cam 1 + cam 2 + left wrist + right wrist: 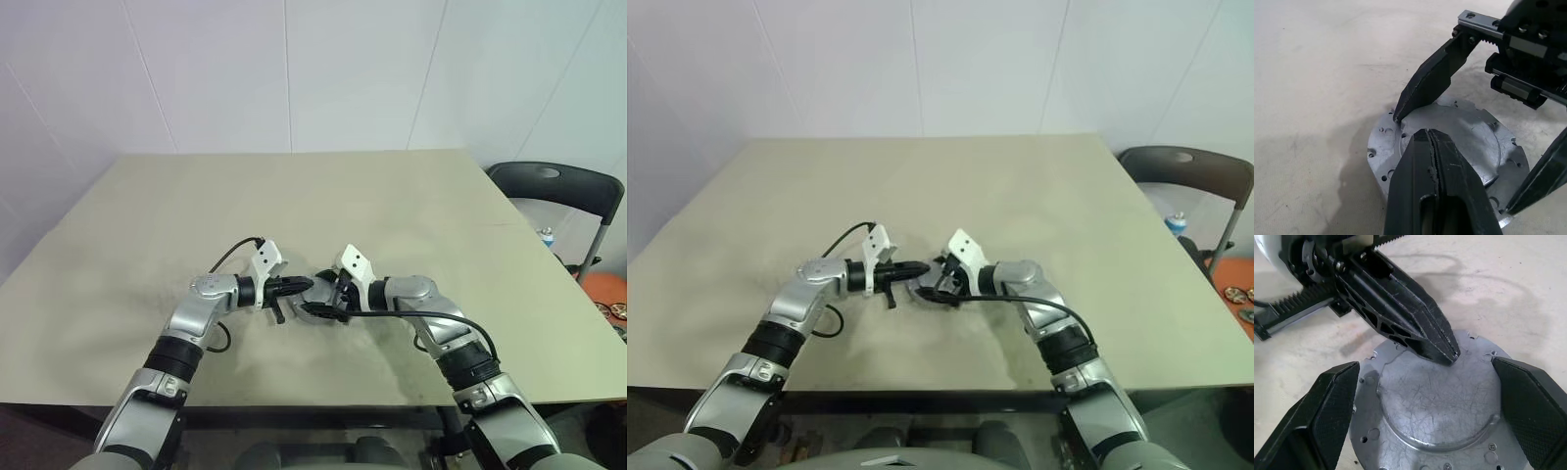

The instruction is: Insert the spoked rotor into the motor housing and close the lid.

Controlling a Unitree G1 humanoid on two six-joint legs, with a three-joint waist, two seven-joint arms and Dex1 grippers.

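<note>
A: Where is the lid (1437, 404) seen?

B: It is seen lying flat in the near middle part of the beige table (392, 196), between the two grippers. A grey round cap with a raised centre and small holes along its edge is shown in both wrist views. It is not lifted.

A: What can be said about the left gripper (1452, 355)?

B: Its two black fingers are pressed fully together, and nothing is held between them. The closed tip is placed on the top of the lid, near the lid's edge, and it appears to touch the grey surface. The gripper is pointed to the right and a little downward.

A: And the right gripper (1432, 401)?

B: Its jaws are spread wide. One finger (1327, 406) is seen on each side of the lid, just beside the rim. Whether the pads really touch the rim cannot be told. The lid is not gripped firmly, as far as it is shown.

A: Is the motor housing seen?

B: Only the grey cap is shown; what lies under it cannot be told.

A: What else is seen?

B: A dark folding chair (558, 186) is placed beyond the table's far right corner.
</note>
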